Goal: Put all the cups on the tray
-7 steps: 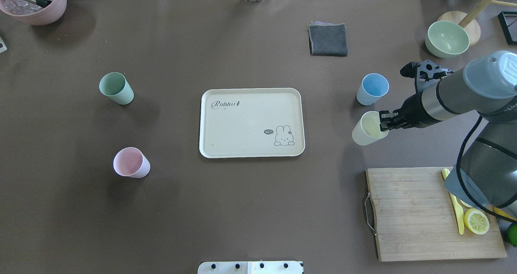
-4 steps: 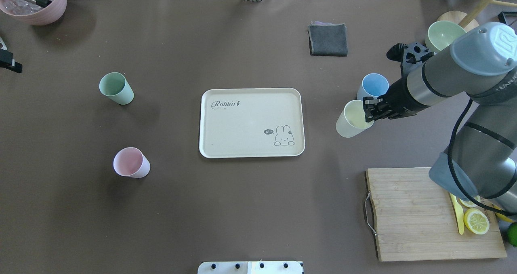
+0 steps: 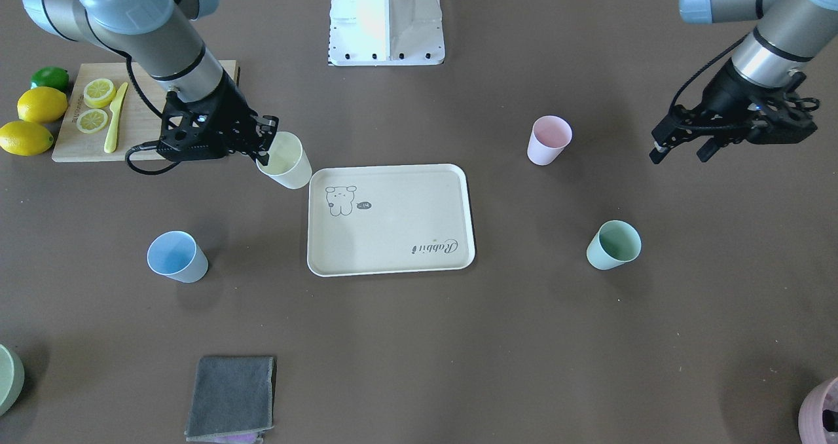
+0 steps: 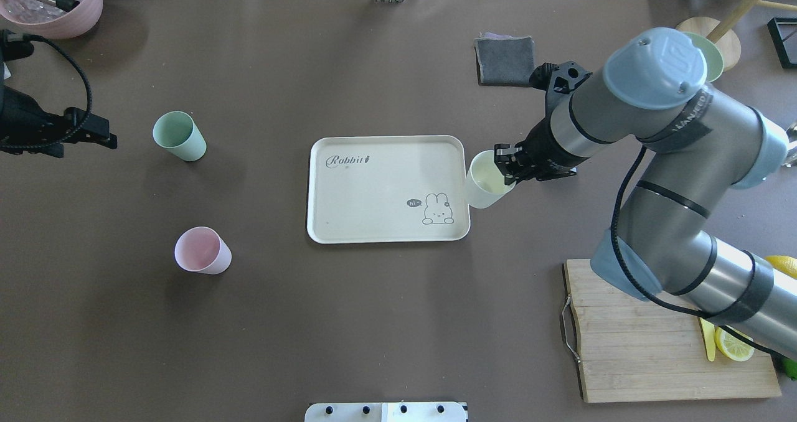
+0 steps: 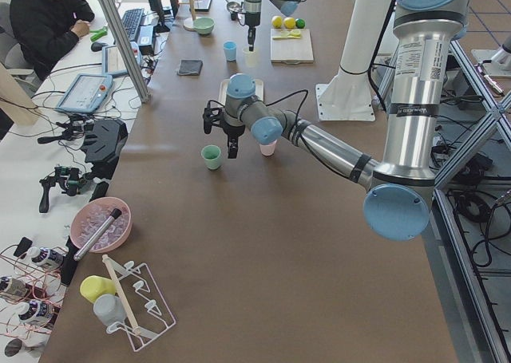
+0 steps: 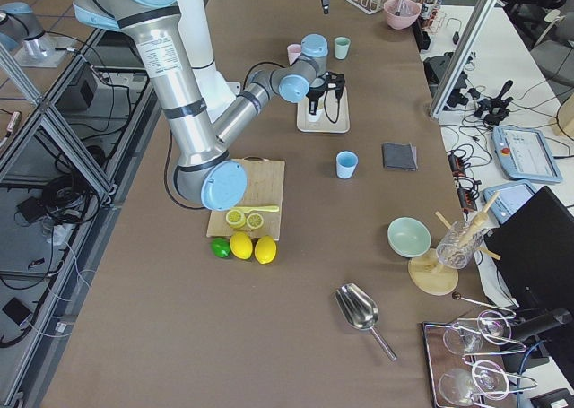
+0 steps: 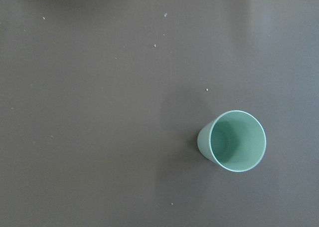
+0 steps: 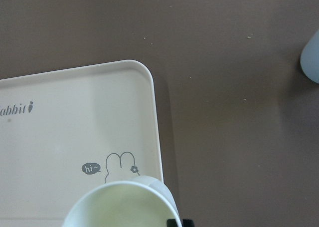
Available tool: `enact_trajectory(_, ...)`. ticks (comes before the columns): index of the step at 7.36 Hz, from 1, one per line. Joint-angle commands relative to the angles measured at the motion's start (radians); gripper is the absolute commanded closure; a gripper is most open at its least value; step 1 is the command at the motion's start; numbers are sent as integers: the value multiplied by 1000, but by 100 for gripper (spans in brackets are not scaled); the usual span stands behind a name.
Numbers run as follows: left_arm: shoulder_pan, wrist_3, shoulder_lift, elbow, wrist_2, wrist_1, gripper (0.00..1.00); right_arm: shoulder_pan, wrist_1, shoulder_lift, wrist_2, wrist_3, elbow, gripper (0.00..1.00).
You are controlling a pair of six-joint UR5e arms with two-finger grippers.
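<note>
We count four small matte cups [image 3: 548, 140] and one flat cream tray [image 4: 386, 140]. Our right pincer [image 4: 504, 168] holds the pale yellow cup [image 4: 481, 190]; our left pincer [image 3: 681, 154] stands wide, mint green cup [image 3: 613, 245] nearby.

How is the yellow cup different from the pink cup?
The yellow cup is pale yellow; the pink cup is pink. The right gripper holds the yellow cup by its rim, while nothing touches the pink cup. The yellow cup is at the tray's edge; the pink cup stands on the table, well away from it. Both are the same handleless shape, open end up.
</note>
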Motion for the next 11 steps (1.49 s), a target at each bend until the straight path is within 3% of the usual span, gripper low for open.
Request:
enact_trajectory(1, 83, -87, 1, -42, 33, 1, 3, -45, -2, 71, -45, 11, -77, 100)
enact_trajectory(4, 160, -153, 6, -74, 95, 2, 3, -76, 6, 157, -79, 11, -190, 100)
enact_trajectory(7, 178, -153, 11, -76, 95, 2, 3, -118, 11, 163, -108, 9, -214, 100)
enact_trajectory(8, 191, -153, 12, -76, 96, 2, 3, -121, 11, 162, -110, 11, -215, 75)
enact_trajectory(9, 203, -153, 12, -76, 96, 2, 3, -121, 9, 159, -113, 12, -215, 2)
enact_trajectory(11, 247, -155, 12, -86, 107, 2, 3, -80, 0, 159, -93, 20, -200, 1)
